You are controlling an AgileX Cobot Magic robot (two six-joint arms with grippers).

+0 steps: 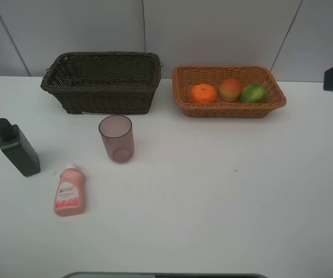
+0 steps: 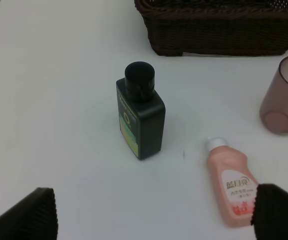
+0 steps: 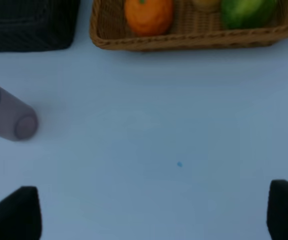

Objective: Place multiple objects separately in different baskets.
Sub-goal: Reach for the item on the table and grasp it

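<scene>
Toppling is the main risk on the left: the dark bottle (image 2: 139,117) stands upright on the worktop (image 1: 224,191), ahead of the left tool (image 2: 156,215) and roughly on its centre line. It is tall and narrow, so I judge that a finger clipping its shoulder on the way in would knock it over. The left tool is released, jaws spread wide, grasping nothing.

The pink bottle (image 2: 231,187) lies flat, just beside 1 finger of that tool. A careless descent could shove it or pin it. The tumbler (image 1: 116,138) stands upright, further ahead and off to the same side. Its smooth wall looks likely to slip or tip under an uneven squeeze.

The dark basket (image 1: 102,92) lies beyond all 3, and no item shows in it. Carrying low could catch its rim.

The tan basket (image 1: 230,110) sits well ahead of the right tool (image 3: 149,215), which is also released and grasping nothing. Dropping a container there would spoil the sorting.

Count:
- 2 baskets
- 2 bottles
- 1 tumbler
- 3 fruit in the tan basket: orange (image 1: 203,93), peach (image 1: 230,89), mango (image 1: 253,93)
- 2 tools
</scene>
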